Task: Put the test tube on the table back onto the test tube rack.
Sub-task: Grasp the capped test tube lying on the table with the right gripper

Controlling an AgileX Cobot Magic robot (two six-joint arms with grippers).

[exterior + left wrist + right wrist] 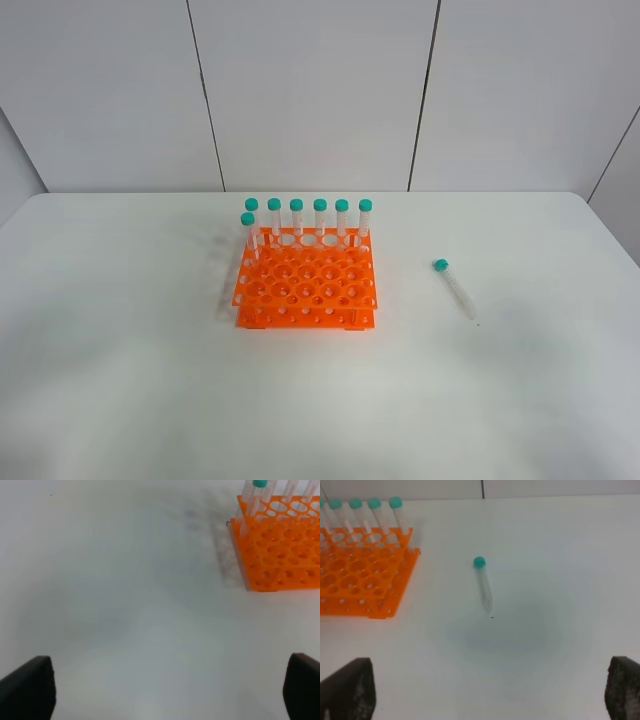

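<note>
A slim clear test tube [455, 290] with a teal cap lies flat on the white table [140, 390], to the right of the orange test tube rack [305, 285]. The right wrist view shows this test tube [483, 585] ahead of my right gripper [485, 690], which is open and empty, with the rack [360, 575] off to one side. My left gripper [165, 687] is open over bare table, with the rack [280, 550] ahead of it. Neither arm appears in the exterior high view.
Several teal-capped tubes [308, 218] stand upright along the rack's back row, with one more [248, 232] just in front at the left end. A panelled white wall [320, 90] rises behind the table's far edge.
</note>
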